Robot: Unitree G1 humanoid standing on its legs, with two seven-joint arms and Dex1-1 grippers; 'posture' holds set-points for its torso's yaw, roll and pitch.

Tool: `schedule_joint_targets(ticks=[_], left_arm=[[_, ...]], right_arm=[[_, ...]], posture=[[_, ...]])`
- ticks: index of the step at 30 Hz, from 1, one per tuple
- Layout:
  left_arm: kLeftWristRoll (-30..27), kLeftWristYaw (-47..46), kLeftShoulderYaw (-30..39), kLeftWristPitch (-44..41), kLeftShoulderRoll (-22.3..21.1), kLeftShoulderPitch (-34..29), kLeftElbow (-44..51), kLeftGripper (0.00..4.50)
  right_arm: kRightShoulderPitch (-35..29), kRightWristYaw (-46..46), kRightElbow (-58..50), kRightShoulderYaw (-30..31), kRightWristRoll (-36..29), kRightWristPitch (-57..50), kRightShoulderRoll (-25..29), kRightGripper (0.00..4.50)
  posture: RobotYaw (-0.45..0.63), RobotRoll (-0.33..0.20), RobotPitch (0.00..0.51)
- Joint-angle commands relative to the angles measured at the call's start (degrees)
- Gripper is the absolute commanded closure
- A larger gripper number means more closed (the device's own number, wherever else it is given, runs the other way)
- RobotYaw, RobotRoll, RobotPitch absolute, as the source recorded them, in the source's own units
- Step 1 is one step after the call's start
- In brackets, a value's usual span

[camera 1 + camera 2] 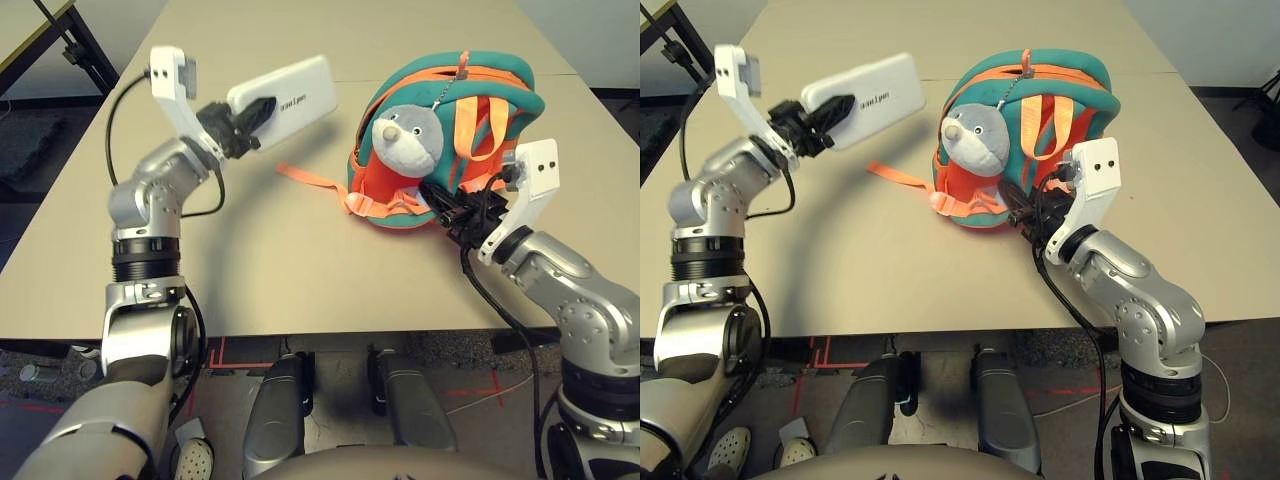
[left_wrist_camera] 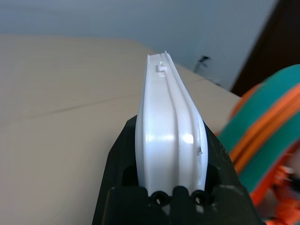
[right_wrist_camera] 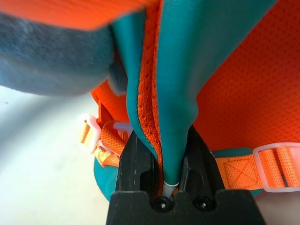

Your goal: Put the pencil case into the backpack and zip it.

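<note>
My left gripper (image 1: pixel 250 120) is clamping the pencil case (image 1: pixel 290 92) by one short end, the two black fingers (image 2: pixel 123 154) pressing on its flat faces, and I am holding it in the air above the table (image 1: pixel 270 250), well clear of the surface. The case is lying roughly level, tilted a little upward, with its free end pointing toward the backpack (image 1: pixel 450 140) and its dark lettering facing me. Seen along my left fingers, the white case is running edge-on straight ahead, with the teal and orange curve of the backpack off to one side.

My right gripper (image 3: pixel 161 180) is closed on a fold of the backpack's teal edging (orange mesh is pinched in beside it), low on the side nearest my right arm. The fingers (image 3: pixel 133 161) are standing narrow with the fabric between them.

The backpack is sitting on the table, straps facing me, with the grey-white plush animal (image 1: pixel 408 135) on its front and a loose orange strap (image 1: pixel 305 178) trailing over the table toward my left arm. A zipper pull (image 1: pixel 463 68) is resting at the top of its teal arch. The pencil case is near the backpack but not touching it.
</note>
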State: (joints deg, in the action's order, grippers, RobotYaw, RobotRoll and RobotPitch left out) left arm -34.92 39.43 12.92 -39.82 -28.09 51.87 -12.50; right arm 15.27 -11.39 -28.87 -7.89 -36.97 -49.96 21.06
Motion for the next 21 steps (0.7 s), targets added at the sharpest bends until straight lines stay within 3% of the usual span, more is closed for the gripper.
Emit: schedule_joint_targets(ticks=[1,10,21], left_arm=[[-2.8,5.0,0.2,-2.7,-3.1,4.0,1.4,3.27],[-4.9,12.6,0.6,-6.7,-8.9,11.7,-1.2,3.27],[-5.9,18.3,-2.4,-11.2,-11.6,11.2,2.1,3.27]], right_arm=[[-0.5,-0.9,2.2,2.0,0.9,-1.7,0.4,4.11],[-0.2,-1.7,3.3,3.4,2.4,-1.8,0.4,4.11],[0.2,-2.3,4.3,4.1,3.7,-1.8,0.1,4.11]], posture=[[-0.14,0.0,0.187],[-0.14,0.0,0.189],[-0.14,0.0,0.191]])
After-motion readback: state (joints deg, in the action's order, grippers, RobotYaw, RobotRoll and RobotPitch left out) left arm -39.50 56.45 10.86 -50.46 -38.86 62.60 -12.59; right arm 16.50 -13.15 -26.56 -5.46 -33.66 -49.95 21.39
